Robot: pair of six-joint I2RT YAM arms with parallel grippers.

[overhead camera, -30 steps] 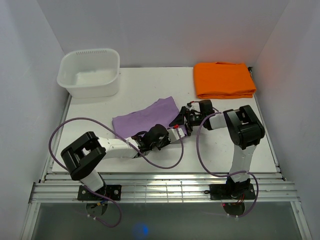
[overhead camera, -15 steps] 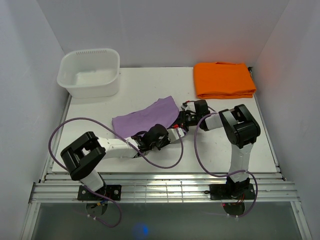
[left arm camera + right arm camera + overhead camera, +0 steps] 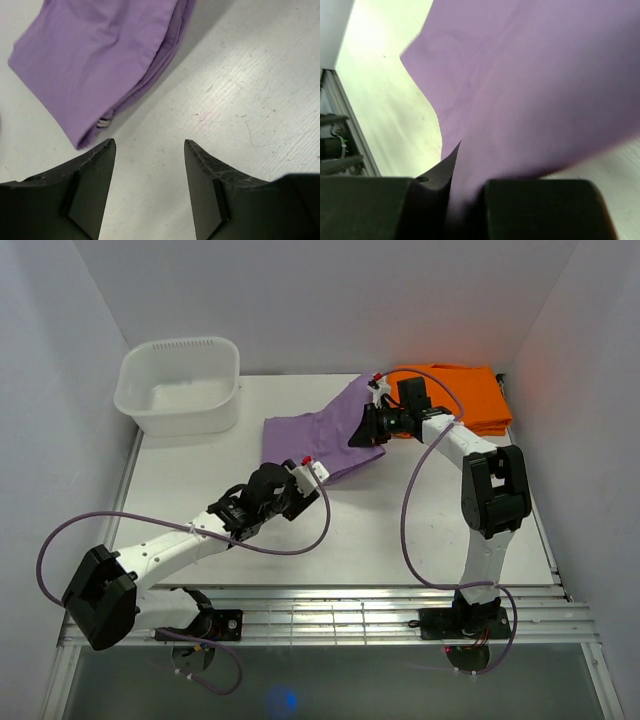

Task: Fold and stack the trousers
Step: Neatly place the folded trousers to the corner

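The lilac trousers [image 3: 315, 435] lie folded in the middle of the table, and their far right edge is lifted toward the orange cloth. My right gripper [image 3: 362, 432] is shut on that lifted edge. In the right wrist view the purple cloth [image 3: 535, 85] fills the frame and runs down between the right gripper's [image 3: 467, 190] jaws. My left gripper [image 3: 316, 476] stands open just off the trousers' near corner. In the left wrist view the left gripper [image 3: 150, 145] has only bare table between its fingers, and the trousers' folded end [image 3: 100, 60] lies a little beyond them.
A folded orange cloth [image 3: 450, 398] lies at the back right, just behind the right wrist. A white tub [image 3: 180, 385] stands at the back left. Purple cables loop from both arms over the near part of the table [image 3: 400, 530].
The right gripper shut on the trousers and carried their edge up toward the back right. The left gripper opened, let the cloth go and drew back to the left.
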